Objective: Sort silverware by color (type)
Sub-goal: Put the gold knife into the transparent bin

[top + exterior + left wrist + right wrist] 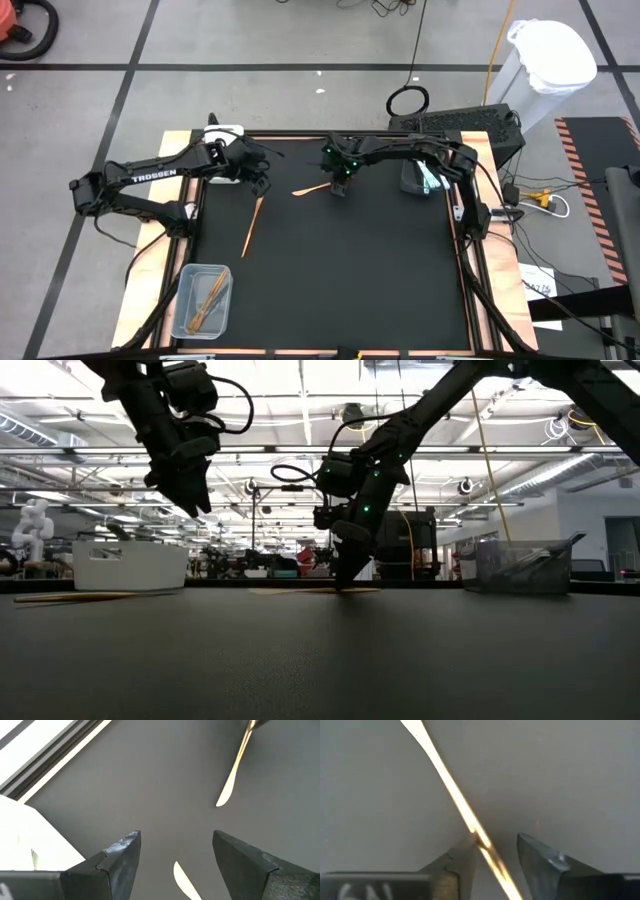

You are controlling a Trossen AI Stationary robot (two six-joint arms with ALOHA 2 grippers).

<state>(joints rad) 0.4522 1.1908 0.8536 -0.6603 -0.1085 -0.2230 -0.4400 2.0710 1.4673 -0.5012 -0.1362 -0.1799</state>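
Orange utensil (451,795) between right pincer (495,851) fingers, ends cut off, grip unclear; left pincer (172,852) released.

From above you look straight down on the whole table (330,270); the low camera looks level across it (room behind). Both wrist cameras sit close over the mat, each seeing the orange utensil (455,800).

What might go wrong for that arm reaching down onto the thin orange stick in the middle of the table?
The right gripper straddles a thin orange utensil lying flat on the black mat. The utensil sits against one finger, off-centre, so it may pivot or slip out as the fingers close. Being so flat, it may be hard to lift.
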